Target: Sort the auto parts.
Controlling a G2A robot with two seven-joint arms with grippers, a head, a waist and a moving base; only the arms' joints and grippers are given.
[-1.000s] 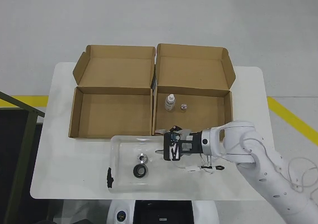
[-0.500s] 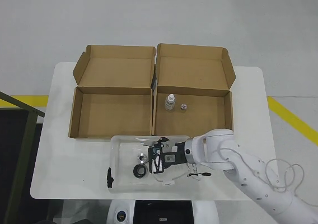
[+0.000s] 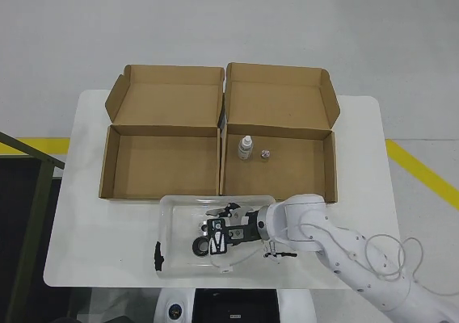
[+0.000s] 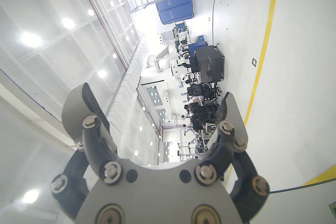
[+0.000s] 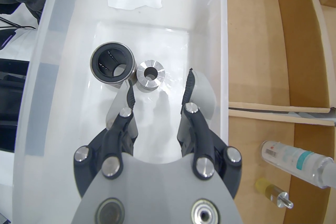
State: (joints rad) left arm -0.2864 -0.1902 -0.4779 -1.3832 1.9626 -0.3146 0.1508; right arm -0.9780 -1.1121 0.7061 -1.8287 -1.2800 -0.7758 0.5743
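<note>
A black ring-shaped bearing (image 5: 112,66) and a smaller silver bushing (image 5: 151,75) stand side by side on the floor of a clear plastic bin (image 5: 220,33). My right gripper (image 5: 160,88) is part open above the bin, just short of the bushing, and one fingertip (image 5: 130,95) sits close to the bearing. From above, this gripper (image 3: 213,236) is at the left half of the bin (image 3: 165,211), next to the bearing (image 3: 201,246). My left gripper (image 4: 157,99) is open and holds nothing, pointing up into the room.
Two open cardboard boxes lie behind the bin. The left box (image 3: 163,165) holds nothing. The right box (image 3: 294,174) holds a small bottle (image 3: 246,147) and a small metal part (image 3: 266,153). Black tape (image 3: 158,257) marks the bin's left rim.
My right arm has moved left along the bin, from its right end to the two parts. The gripper stayed part open. The parts have not moved.
</note>
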